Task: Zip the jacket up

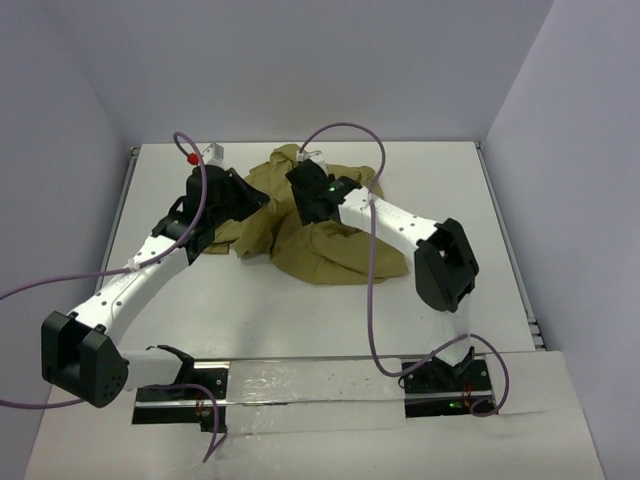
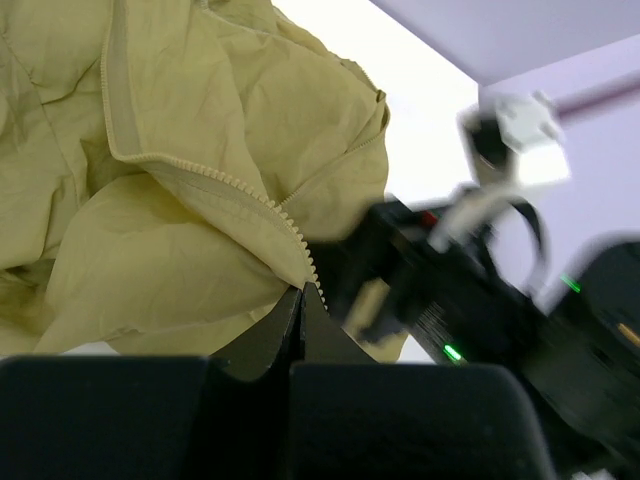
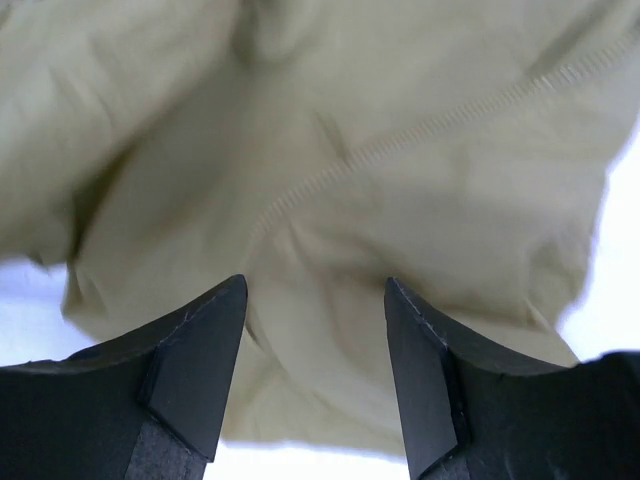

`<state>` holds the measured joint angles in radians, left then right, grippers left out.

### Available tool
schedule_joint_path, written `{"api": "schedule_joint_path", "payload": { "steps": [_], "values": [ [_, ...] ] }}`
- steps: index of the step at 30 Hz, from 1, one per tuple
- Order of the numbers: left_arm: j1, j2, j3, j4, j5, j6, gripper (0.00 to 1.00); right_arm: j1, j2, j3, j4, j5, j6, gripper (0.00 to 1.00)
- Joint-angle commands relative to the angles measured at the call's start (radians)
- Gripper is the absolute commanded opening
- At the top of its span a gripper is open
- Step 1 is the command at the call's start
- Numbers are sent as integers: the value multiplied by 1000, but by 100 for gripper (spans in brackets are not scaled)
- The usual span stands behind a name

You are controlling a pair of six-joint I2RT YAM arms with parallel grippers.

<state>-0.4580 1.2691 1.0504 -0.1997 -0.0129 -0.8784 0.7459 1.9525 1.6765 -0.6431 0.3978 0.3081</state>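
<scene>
The khaki jacket [image 1: 330,250] lies crumpled at the middle of the white table [image 1: 300,320]. My left gripper [image 1: 238,196] is at its left edge. In the left wrist view the jaws are pressed together, and the left gripper [image 2: 300,292] is shut on the jacket's [image 2: 180,150] cloth right where the line of zipper teeth [image 2: 250,195] ends. My right gripper [image 1: 306,188] hovers over the jacket's upper middle. In the right wrist view the right gripper [image 3: 315,290] is open, its fingers wide apart, with loose jacket cloth [image 3: 400,220] and a stitched edge [image 3: 420,130] beyond the tips and nothing pinched.
The right arm's black wrist [image 2: 470,300] sits close to the right of my left gripper. Purple cables [image 1: 350,130] loop over both arms. Walls enclose the table on the left, back and right, and the arm bases [image 1: 445,385] stand at the near edge.
</scene>
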Motion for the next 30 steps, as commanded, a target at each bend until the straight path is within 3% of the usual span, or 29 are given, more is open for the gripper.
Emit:
{"api": "schedule_joint_path", "payload": {
  "steps": [1, 6, 9, 14, 19, 23, 24, 27, 30],
  "values": [
    [-9, 24, 39, 50, 40, 13, 0, -16, -233, -152, 37, -22, 33, 65],
    [-16, 22, 19, 55, 33, 4, 0, 4, -420, -443, 157, -129, 60, 60],
    [-18, 19, 15, 59, 31, -1, 0, 28, -442, -550, 164, -112, 47, 60],
    [-25, 30, 22, 68, 39, -10, 0, 58, -383, -583, 182, -57, 29, 72],
    [-38, 33, 29, 71, 33, -16, 0, 59, -248, -513, 215, 1, 0, 70],
    [-41, 33, 38, 63, 24, -14, 0, 48, -162, -445, 223, 81, 16, 52],
    [-43, 33, 40, 61, 24, -13, 0, 45, -166, -446, 232, 102, 28, 36],
    [-44, 34, 49, 52, 23, -7, 0, 41, -221, -462, 227, 107, 39, 4],
    [-45, 28, 49, 54, 23, -7, 0, 41, -326, -512, 203, 140, 48, 0]
  ]
}}
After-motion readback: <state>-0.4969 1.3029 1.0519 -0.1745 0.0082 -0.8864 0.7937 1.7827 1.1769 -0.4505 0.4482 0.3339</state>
